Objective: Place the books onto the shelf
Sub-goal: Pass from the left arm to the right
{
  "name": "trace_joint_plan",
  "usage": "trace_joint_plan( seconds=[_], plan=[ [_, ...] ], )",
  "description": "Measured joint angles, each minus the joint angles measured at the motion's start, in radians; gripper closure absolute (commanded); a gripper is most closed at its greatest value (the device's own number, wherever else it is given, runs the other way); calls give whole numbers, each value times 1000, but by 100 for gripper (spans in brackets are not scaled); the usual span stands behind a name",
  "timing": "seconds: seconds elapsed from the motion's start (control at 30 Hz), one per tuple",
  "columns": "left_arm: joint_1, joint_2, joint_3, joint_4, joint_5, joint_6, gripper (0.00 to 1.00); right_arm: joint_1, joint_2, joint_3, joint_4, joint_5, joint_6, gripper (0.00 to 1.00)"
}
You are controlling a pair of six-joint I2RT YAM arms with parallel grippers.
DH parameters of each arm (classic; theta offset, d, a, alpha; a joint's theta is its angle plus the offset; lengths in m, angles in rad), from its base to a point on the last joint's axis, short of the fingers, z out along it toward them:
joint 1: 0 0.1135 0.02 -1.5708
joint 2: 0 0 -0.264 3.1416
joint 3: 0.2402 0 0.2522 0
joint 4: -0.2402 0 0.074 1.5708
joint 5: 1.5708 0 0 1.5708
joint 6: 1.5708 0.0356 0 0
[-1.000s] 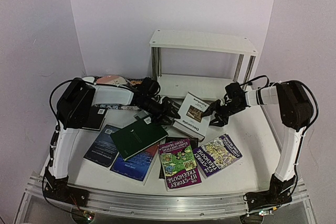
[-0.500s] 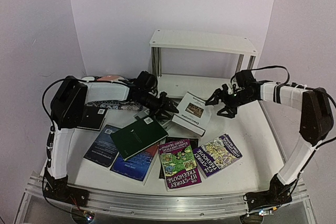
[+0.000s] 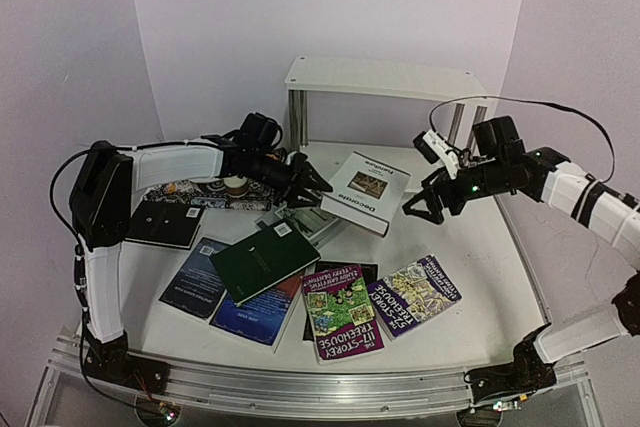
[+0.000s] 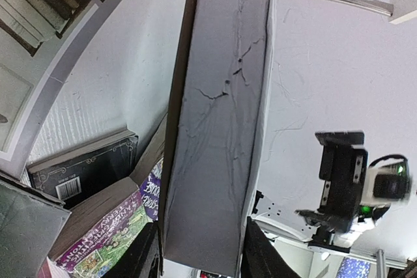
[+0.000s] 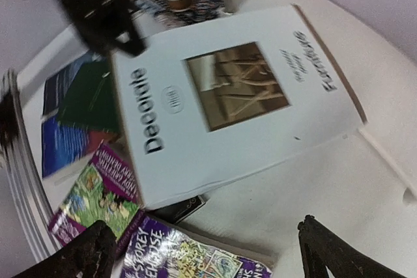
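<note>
- The left claw (image 3: pixel 314 186) is clenched on Decorate (image 3: pixel 366 187), and the wrist view shows the book's edge pinched between the fingers, close to their tips.
- The hold is at one end only. The rest of this thick book juts out to the right unsupported, so I judge its weight may twist it in the pads until it droops or slides free.
- The right claw (image 3: pixel 425 209) is released, its jaws wide with nothing between them. It sits near the book's far end but apart from it, so it gives no support, and a careless approach could knock the book instead of steadying it.
- Decorate hangs tilted off the counter (image 3: pixel 470 247), just before the shelf (image 3: pixel 385 77). It rests on neither board, and I cannot tell whether a corner is already over the lower one.
- Fed in at this tilt, a corner could catch a chrome leg (image 3: pixel 296 117) or the top board and shove the shelf backward.
- Below lie the green book (image 3: pixel 265 259) and the purple paperbacks (image 3: pixel 343 309). A dropped Decorate would likely land among them and scatter them.
</note>
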Motion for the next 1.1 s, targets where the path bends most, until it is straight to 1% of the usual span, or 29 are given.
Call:
trace_joint_plan(
  seconds=[0.03, 0.13, 0.2, 0.27, 0.47, 0.67, 1.0, 1.1],
  plan=[
    [3, -3, 0, 0, 6, -7, 64, 16, -18, -5, -11, -5, -75, 2],
    [12, -3, 0, -1, 26, -22, 64, 85, -71, -22, -55, -9, -367, 2],
    [17, -3, 0, -1, 39, -30, 63, 110, -85, -29, -69, 15, -503, 2],
    [21, -3, 0, -1, 56, -41, 63, 130, -92, -41, -67, 55, -616, 2],
    [30, -3, 0, -1, 131, -74, 63, 188, -95, -80, -53, 178, -865, 2],
    [31, -3, 0, -1, 211, -103, 62, 215, -98, -104, 18, 243, -984, 2],
    [31, -5, -15, 0, 336, -148, 61, 231, -97, -111, 93, 254, -1059, 2],
    [31, -6, -16, 0, 357, -155, 61, 237, -97, -113, 101, 258, -1080, 4]
  ],
)
